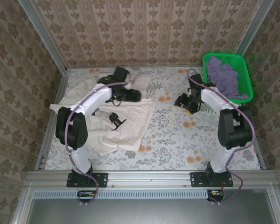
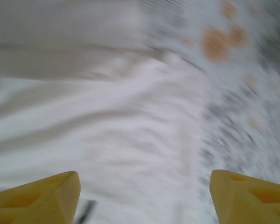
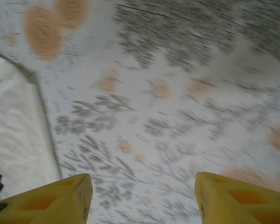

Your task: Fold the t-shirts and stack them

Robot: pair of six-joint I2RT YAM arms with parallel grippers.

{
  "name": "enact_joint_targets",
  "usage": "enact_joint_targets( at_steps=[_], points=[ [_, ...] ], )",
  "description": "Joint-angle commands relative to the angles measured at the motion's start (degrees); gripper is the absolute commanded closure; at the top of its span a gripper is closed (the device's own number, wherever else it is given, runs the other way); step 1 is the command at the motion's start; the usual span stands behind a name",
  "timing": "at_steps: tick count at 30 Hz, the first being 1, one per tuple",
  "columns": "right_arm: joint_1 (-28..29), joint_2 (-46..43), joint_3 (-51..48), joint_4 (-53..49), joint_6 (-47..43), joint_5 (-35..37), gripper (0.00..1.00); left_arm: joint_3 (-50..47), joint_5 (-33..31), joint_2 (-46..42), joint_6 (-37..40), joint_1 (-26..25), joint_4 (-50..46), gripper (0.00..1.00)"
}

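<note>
The cream-white t-shirt [image 1: 126,123] lies spread and partly folded on the left of the table, its small black print [image 1: 115,120] facing up. Over its far right part hangs my left gripper [image 1: 129,95], open; in the left wrist view the gripper [image 2: 144,200] has blurred white cloth [image 2: 107,126] beneath and nothing between its yellow fingers [image 2: 37,198]. My right gripper [image 1: 183,101] hangs open over bare tablecloth, right of the shirt. In the right wrist view that gripper [image 3: 144,200] is empty, and the shirt's edge [image 3: 14,130] lies at the left. The lavender t-shirt [image 1: 224,77] sits crumpled in the basket.
A green mesh basket [image 1: 243,70] stands at the back right corner. The floral tablecloth [image 1: 177,140] lies bare between the arms and toward the front. Metal frame rails [image 1: 51,121] and patterned walls close in the table on the left, back and right.
</note>
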Motion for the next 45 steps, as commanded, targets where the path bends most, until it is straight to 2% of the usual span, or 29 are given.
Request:
enact_joint_targets(
  at_steps=[1,3,8,14,17,20,23,26,29,31,33,35,36,40,45],
  points=[
    [-0.2,-5.9,-6.0,6.0,1.9,-0.7,0.39,0.3,2.5,3.7,9.1,-6.3,-5.3,0.27],
    [-0.4,-7.5,-8.6,7.1,2.6,-0.9,0.4,2.8,-0.8,6.8,9.4,-8.9,-7.8,0.27],
    [-0.4,-9.6,-12.0,9.2,3.7,-2.4,0.41,8.4,-3.4,13.9,10.5,-12.4,-13.2,0.29],
    [-0.4,-10.5,-14.4,9.7,4.3,-3.5,0.43,10.6,-5.6,20.2,9.2,-13.9,-14.7,0.37],
    [-0.4,-10.4,-14.9,11.6,4.5,-4.0,0.44,12.3,-6.6,22.3,8.9,-13.8,-15.5,0.47],
    [-0.4,-10.3,-15.1,12.1,4.9,-4.3,0.45,13.6,-5.1,22.4,8.7,-13.8,-14.9,0.69],
    [-0.4,-9.9,-15.0,12.6,5.7,-4.7,0.47,14.2,-2.1,21.2,7.3,-12.5,-12.9,0.81],
    [-0.3,-9.6,-15.0,13.1,6.6,-5.1,0.48,10.1,3.7,16.8,4.2,-8.0,-7.1,0.92],
    [0.2,-9.2,-14.9,13.6,7.5,-5.3,0.48,3.4,9.1,11.1,0.3,-0.8,0.8,1.0],
    [0.7,-8.6,-14.8,14.0,8.0,-5.3,0.49,-1.5,13.0,7.6,-3.2,6.0,6.5,1.0],
    [1.3,-7.9,-14.6,14.2,8.6,-5.3,0.49,-3.1,16.0,6.8,-4.3,10.9,8.0,1.0],
    [1.8,-6.9,-14.2,14.2,8.9,-5.4,0.5,-1.8,19.3,7.4,-3.0,13.1,6.1,1.0],
    [2.2,-6.5,-13.8,14.2,9.0,-5.4,0.5,-1.0,20.3,7.6,-1.9,13.2,4.8,0.96],
    [2.5,-5.6,-13.2,14.5,9.4,-5.3,0.49,-0.4,21.3,7.2,1.1,8.6,2.5,0.75],
    [2.6,-5.3,-12.9,14.5,9.4,-5.3,0.49,2.5,10.7,10.7,4.9,-1.8,-4.3,0.57]
  ],
)
